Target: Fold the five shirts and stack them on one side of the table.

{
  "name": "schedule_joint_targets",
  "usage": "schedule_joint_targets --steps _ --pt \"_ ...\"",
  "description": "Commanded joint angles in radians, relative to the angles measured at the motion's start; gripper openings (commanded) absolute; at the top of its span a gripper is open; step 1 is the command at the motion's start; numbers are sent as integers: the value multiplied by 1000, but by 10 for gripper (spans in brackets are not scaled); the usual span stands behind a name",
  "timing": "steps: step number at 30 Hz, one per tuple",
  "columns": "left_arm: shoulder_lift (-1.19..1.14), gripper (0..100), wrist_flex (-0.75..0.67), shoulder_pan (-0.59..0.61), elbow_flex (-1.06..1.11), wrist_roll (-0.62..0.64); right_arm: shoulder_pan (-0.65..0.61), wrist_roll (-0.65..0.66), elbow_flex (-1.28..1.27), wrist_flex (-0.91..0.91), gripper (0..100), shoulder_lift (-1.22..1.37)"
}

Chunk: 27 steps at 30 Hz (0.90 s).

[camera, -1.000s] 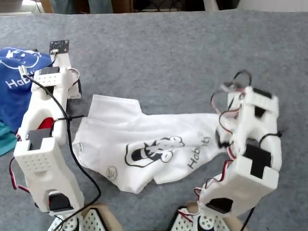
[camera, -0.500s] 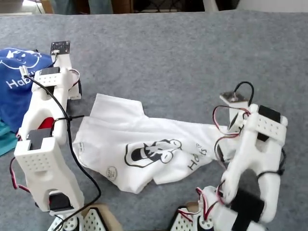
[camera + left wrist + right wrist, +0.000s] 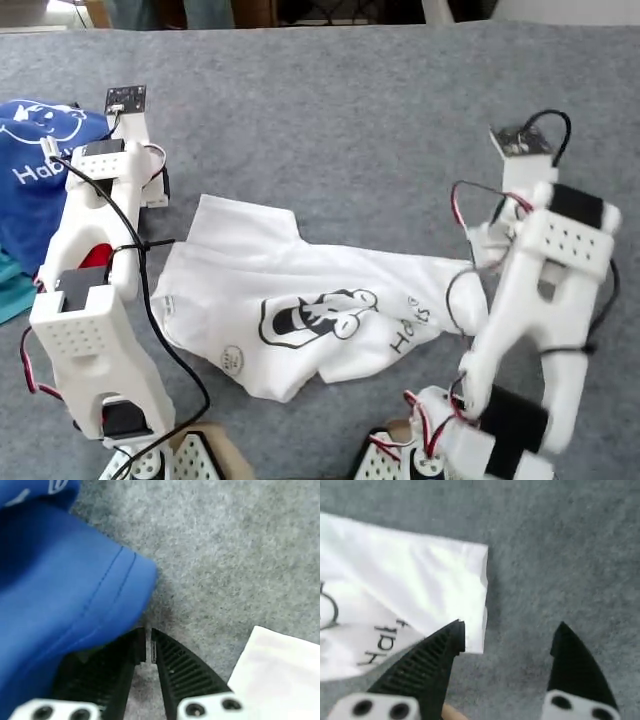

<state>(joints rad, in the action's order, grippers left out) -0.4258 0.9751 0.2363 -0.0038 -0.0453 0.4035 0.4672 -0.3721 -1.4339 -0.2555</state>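
Note:
A white shirt [image 3: 310, 310] with a black print lies crumpled and spread out in the middle of the grey table. Its hem end [image 3: 410, 580] is under my right gripper [image 3: 510, 630], which hovers open just past the hem's corner and holds nothing. The right arm [image 3: 545, 260] stands at the shirt's right end. A blue shirt [image 3: 35, 170] lies bunched at the far left of the table. My left gripper [image 3: 148, 640] is shut and empty, down on the table between the blue shirt [image 3: 60, 580] and a corner of the white shirt [image 3: 280, 665].
A teal cloth edge [image 3: 10, 290] peeks out beneath the blue shirt at the table's left side. The left arm [image 3: 90, 260] and its black cable run along the white shirt's left edge. Bare grey table [image 3: 380, 110] stretches behind the shirt.
The right arm has lifted and swung toward the far right, off the white shirt's right end, which has settled slightly toward the front. The left arm has not moved.

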Motion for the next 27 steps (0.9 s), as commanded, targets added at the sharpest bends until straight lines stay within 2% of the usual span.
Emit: schedule_joint_targets --steps 1,3,4,10,18,23,27 --pt "11 55 8 -8 -50 -8 -63 -75 81 94 106 173" --pt "11 55 8 -8 -50 -8 -80 -84 111 127 21 297" --pt "11 55 6 -7 -50 -8 -81 -80 125 138 15 355" --pt "11 55 5 -7 -50 -9 -52 -26 166 150 77 545" --pt "9 55 3 -7 -50 -9 -26 14 77 160 157 429" --pt "9 55 3 -8 -50 -11 -29 31 -62 298 164 418" --pt "9 55 2 -8 -50 -11 -21 31 -41 233 163 354"
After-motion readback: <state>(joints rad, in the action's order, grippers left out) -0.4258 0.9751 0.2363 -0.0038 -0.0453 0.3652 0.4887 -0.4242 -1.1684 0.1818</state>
